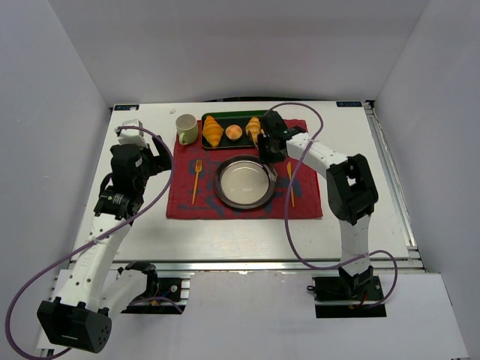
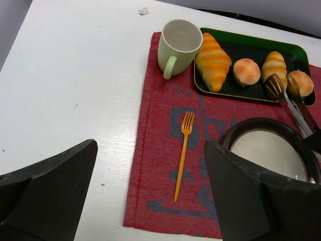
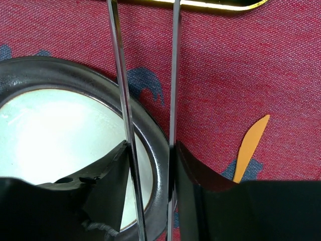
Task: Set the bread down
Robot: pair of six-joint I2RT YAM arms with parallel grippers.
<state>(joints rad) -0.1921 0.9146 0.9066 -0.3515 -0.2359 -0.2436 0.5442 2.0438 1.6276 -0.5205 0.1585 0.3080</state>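
Observation:
The bread [image 2: 275, 64], a slim ridged golden roll, lies in the black tray [image 2: 251, 50] between two small round buns [image 2: 247, 71]. It also shows in the top view [image 1: 253, 129]. My right gripper [image 3: 150, 150] is shut on a pair of metal tongs [image 3: 174, 75], one arm against each finger. The tong tips [image 2: 275, 86] sit spread at the tray's near edge, just in front of the bread; I cannot tell whether they touch it. My left gripper [image 2: 150, 150] hangs open above the white table left of the red mat [image 2: 150, 150], holding nothing.
A larger croissant [image 2: 212, 60] lies at the tray's left end beside a pale green mug [image 2: 176, 42]. A dark-rimmed plate [image 1: 245, 181] sits mid-mat under the right wrist. An orange fork [image 2: 182, 153] lies left of it and an orange knife [image 3: 251, 140] right.

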